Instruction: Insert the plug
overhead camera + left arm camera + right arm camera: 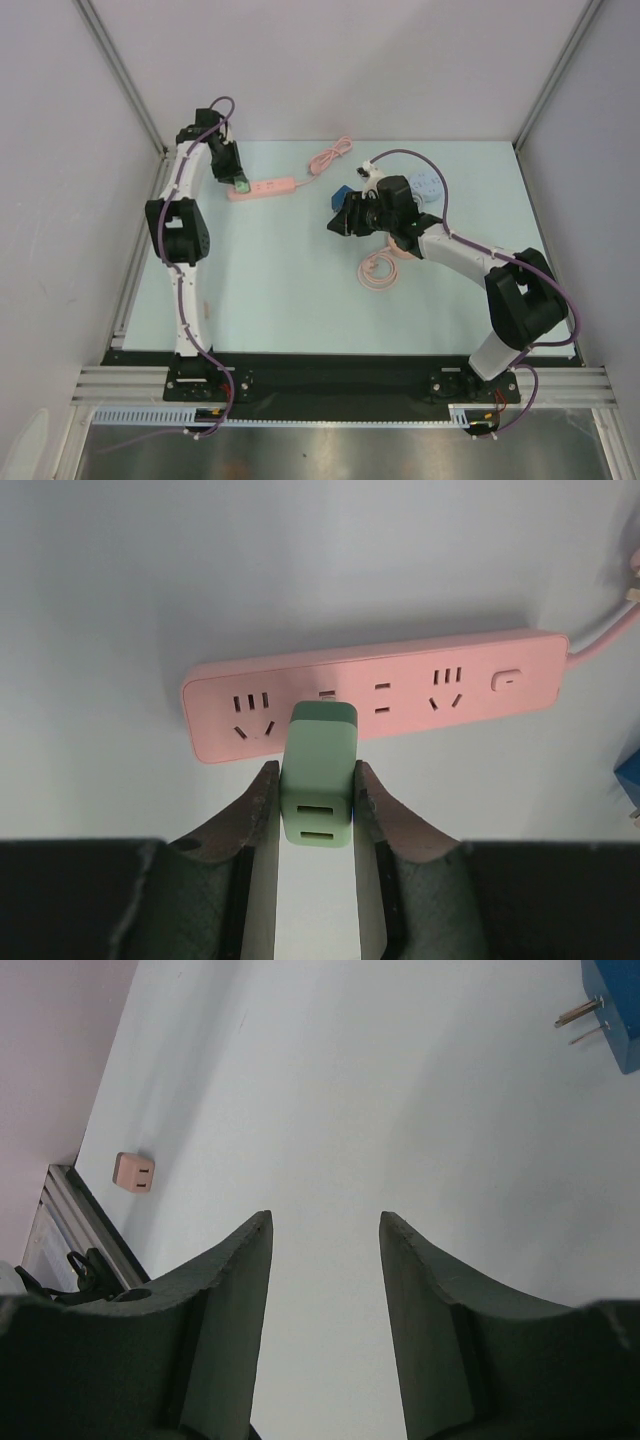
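A green plug (320, 770) is clamped between my left gripper's (318, 780) fingers, and its front end meets the face of the pink power strip (440, 685) at the second socket from the left. Its prongs are hidden. From above, the left gripper (238, 178) is at the strip's (268, 187) left end with the green plug (242, 186). My right gripper (325, 1222) hangs open and empty over the table. A blue plug (612, 1010) with bare prongs lies beyond it, next to the right gripper (336, 222) in the top view.
The strip's pink cord (330, 157) runs to the back of the table. A coiled pink cable (378, 270) lies under the right arm, and a round pale-blue item (428, 184) sits behind it. A small pink adapter (133, 1172) rests near the table's railed edge (60, 1230).
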You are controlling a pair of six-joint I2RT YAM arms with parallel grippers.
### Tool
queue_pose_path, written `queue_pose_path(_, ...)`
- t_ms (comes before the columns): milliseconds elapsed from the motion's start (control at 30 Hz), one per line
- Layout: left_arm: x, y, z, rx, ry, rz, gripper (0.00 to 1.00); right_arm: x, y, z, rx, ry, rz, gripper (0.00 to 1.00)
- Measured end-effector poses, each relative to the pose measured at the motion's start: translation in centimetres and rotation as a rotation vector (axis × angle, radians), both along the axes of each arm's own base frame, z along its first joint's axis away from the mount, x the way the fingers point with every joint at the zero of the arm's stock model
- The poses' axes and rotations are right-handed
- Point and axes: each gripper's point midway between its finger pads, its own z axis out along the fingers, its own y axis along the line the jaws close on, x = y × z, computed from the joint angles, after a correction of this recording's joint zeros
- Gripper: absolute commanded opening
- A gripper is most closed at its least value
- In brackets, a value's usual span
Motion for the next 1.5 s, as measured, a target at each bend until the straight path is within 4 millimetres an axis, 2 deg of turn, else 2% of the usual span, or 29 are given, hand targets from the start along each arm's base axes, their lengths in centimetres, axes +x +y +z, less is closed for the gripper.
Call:
queue_pose_path(167,0.2,0.3,-0.3,0.019,0.003,-0.001,0.0,0.0,0.0,0.0,0.003,0.001,0.003,0.51)
queue_pose_path(400,0.5,-0.4,-0.6,0.062,0.001,-0.04,0.0,0.0,0.0,0.1,0.007,-0.005,0.003,0.51)
queue_pose_path(700,0.9,-0.5,-0.6,0.064,-0.005,-0.038,0.0,0.1,0.0,0.1,0.008,-0.006,0.003,0.51)
queue_pose_path(1033,2.7,-0.9,-0.7,0.08,-0.067,-0.028,0.0,-0.2,0.2,0.2,0.019,0.005,0.011,0.5)
queue_pose_path(1300,3.5,-1.0,-1.1,0.093,-0.095,-0.014,0.0,-0.7,-0.1,-1.0,0.011,0.03,0.009,0.5)
queue_pose_path(1500,3.7,-1.2,-1.2,0.121,-0.121,-0.008,0.0,-0.6,-0.1,-0.9,0.015,0.026,0.007,0.49)
